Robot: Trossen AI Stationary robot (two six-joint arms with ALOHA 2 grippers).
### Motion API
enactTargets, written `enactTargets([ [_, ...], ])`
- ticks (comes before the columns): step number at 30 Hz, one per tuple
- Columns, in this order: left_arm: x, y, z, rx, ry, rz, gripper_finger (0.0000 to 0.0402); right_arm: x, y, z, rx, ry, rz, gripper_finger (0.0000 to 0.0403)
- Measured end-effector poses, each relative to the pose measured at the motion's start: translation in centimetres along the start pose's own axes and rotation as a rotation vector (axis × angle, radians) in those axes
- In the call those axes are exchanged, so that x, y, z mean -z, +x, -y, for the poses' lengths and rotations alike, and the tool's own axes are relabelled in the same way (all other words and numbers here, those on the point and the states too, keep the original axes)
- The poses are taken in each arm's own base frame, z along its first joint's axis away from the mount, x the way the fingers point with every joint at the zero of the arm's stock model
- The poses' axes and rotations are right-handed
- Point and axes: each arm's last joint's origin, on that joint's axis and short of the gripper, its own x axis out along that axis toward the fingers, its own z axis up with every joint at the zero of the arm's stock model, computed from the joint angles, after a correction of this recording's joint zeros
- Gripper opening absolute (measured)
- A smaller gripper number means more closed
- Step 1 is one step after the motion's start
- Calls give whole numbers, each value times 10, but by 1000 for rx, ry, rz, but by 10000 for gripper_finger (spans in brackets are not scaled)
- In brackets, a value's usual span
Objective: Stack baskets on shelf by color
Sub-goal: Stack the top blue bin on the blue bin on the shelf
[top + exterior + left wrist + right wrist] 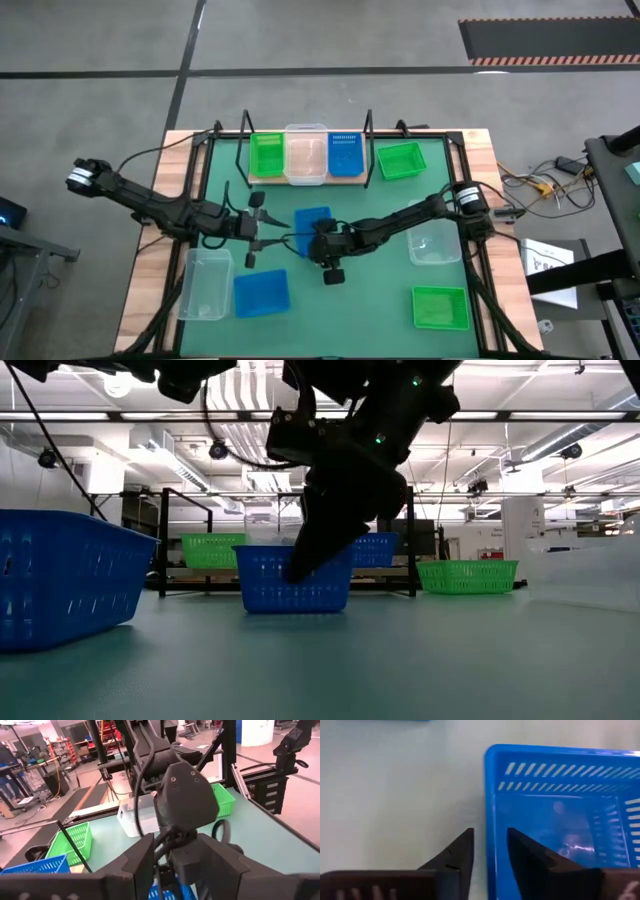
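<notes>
Baskets lay spread over the green mat (390, 300), seen from above. At eight o'clock a clear basket (205, 284) stood with its long axis running six to twelve; beside it, at seven o'clock, a blue basket (261, 293) lay with its long axis nearly nine to three. The left gripper (254, 228) hovered at nine o'clock of centre, jaws spread apart and holding nothing. At centre sat another blue basket (312, 226), upright, long axis six to twelve, its open top up. The right gripper (489, 854) was over that basket's edge with its fingers (457, 857) straddling the rim, one outside and one inside, slightly apart and not clamped. At twelve o'clock the wooden shelf (262, 178) held a green basket (266, 153), a clear basket (306, 153) and a blue one (346, 153) side by side. Off the shelf, at one o'clock, lay a green basket (401, 160); at three o'clock a clear basket (434, 243); at five o'clock a green basket (440, 307).
</notes>
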Motion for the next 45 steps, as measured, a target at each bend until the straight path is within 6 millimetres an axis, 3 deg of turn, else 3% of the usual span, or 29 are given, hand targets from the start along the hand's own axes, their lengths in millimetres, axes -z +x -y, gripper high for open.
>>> enactTargets([
  [5, 0, 1, 0, -1, 1, -3, 134, -2, -5, -2, -7, -43, 9, 24],
  [8, 0, 1, 0, -1, 1, -2, 134, -9, -21, -4, -16, -74, 36, 13],
  [18, -3, 0, -1, -8, -8, 37, 134, -33, -124, 3, 44, -150, 135, 9],
  [22, -5, 0, -1, -10, -11, 49, 134, -33, -160, 20, 167, -153, 167, 9],
  [26, -5, 0, -1, -10, -11, 49, 134, -30, -182, 47, 251, -134, 177, 9],
  [33, -5, 0, -1, -10, 3, 50, 134, -19, -184, 109, 336, -111, 111, 9],
  [40, -8, 0, -1, -15, 0, 75, 134, 10, -174, 178, 277, -18, 38, 9],
  [45, -7, 0, -1, -15, 0, 74, 134, 29, -164, 210, 216, 57, 20, 9],
])
